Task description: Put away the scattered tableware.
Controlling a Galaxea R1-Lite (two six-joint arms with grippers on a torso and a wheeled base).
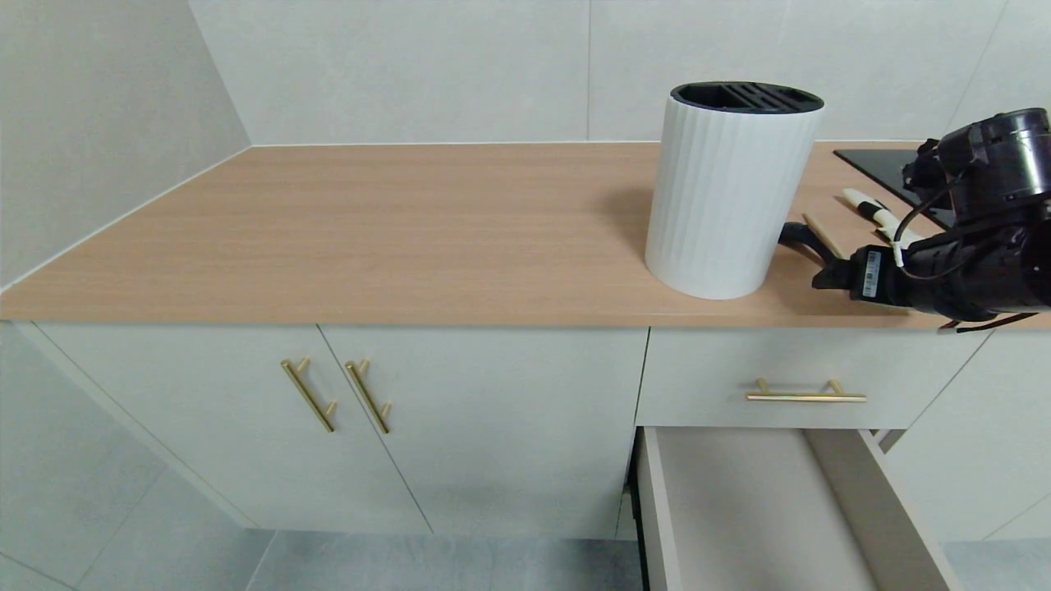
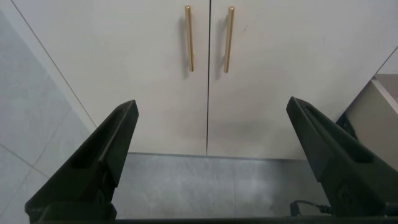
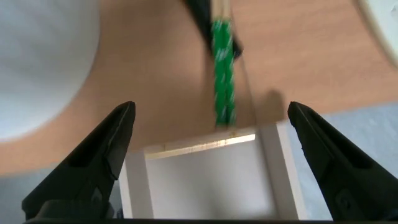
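Observation:
On the wooden counter (image 1: 410, 230) stands a white ribbed holder (image 1: 729, 190) with a black slotted top. Right of it lie a pair of wooden chopsticks (image 1: 821, 235), a black utensil (image 1: 798, 232) and a white-handled knife (image 1: 872, 212). My right gripper (image 1: 825, 277) hovers open over the counter's front edge, just short of the chopsticks. In the right wrist view the chopsticks (image 3: 223, 81) have a green patterned end and lie between and ahead of the open right gripper (image 3: 211, 168), beside the black utensil (image 3: 198, 18). My left gripper (image 2: 208, 162) is open and empty, low before the cabinet doors.
A drawer (image 1: 657, 509) stands pulled open below the counter's right part, under a shut drawer with a gold handle (image 1: 805, 396). A black cooktop (image 1: 883, 168) sits at the back right. Two cabinet doors with gold handles (image 2: 209, 38) face the left gripper.

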